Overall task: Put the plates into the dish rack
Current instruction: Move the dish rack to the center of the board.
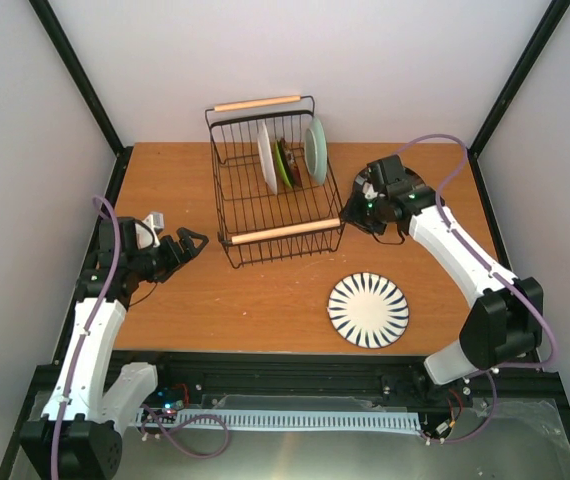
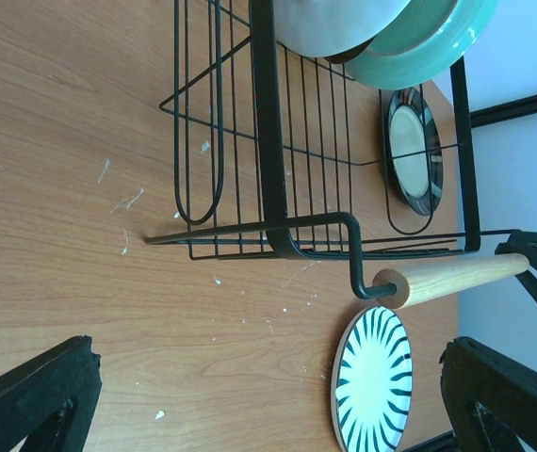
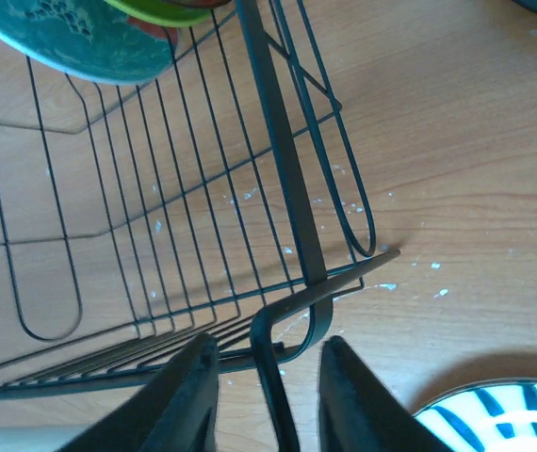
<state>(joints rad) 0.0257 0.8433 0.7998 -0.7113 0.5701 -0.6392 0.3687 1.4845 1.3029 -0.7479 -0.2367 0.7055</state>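
Top external view took in the wooden table (image 1: 265, 300) first, with the dish rack (image 1: 250, 205) set toward its far edge, between the two arms, where either could reach it. Inside the rack at least four plates stood on edge in a close row toward the back right: a white-looking plate (image 1: 266, 158), a lime green plate (image 1: 283, 165), a dark red plate (image 1: 293, 163) and a mint green plate (image 1: 315, 150). They stayed upright because the wires propped them.

Two plates were not yet loaded. The striped plate (image 1: 367, 310) lay flat on the table in front of the rack, on the right arm's side and well apart from it. Lying flat, it offered little rim to pinch, so I judged it the awkward one to lift.

From where I stood, the right gripper (image 1: 350, 215) was down at the rack's near right corner. Its own camera showed the fingers partly open, straddling the corner wire (image 3: 283, 282) with a gap on both sides, clamping nothing. I took this as a move to steady or nudge the rack, though I could not be sure.

Over on the other side the left gripper (image 1: 193, 242) hung beside the rack, spread to its widest and empty, seemingly kept clear.
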